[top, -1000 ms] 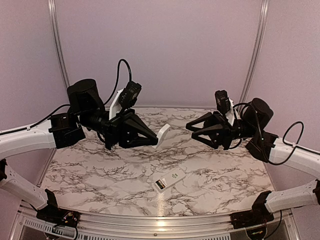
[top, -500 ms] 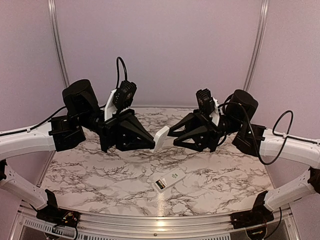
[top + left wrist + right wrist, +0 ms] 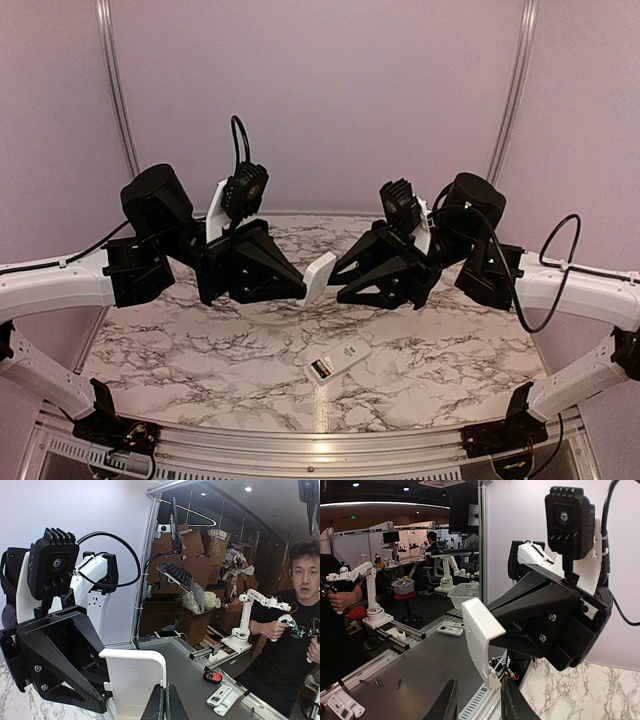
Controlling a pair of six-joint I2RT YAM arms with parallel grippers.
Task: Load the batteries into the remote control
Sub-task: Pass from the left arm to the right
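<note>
High above the remote control [image 3: 338, 360], which lies flat on the table [image 3: 190, 350], my left gripper [image 3: 304, 291] pinches the small white cover [image 3: 320, 275] tight. My right gripper [image 3: 338, 283] is slightly open beside it, I think to take it over.

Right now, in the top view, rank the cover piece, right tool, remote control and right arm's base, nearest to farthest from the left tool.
1. white cover piece, gripped by the left tool.
2. right tool, just right of it.
3. remote control, lower down.
4. right arm's base, bottom right corner.
</note>
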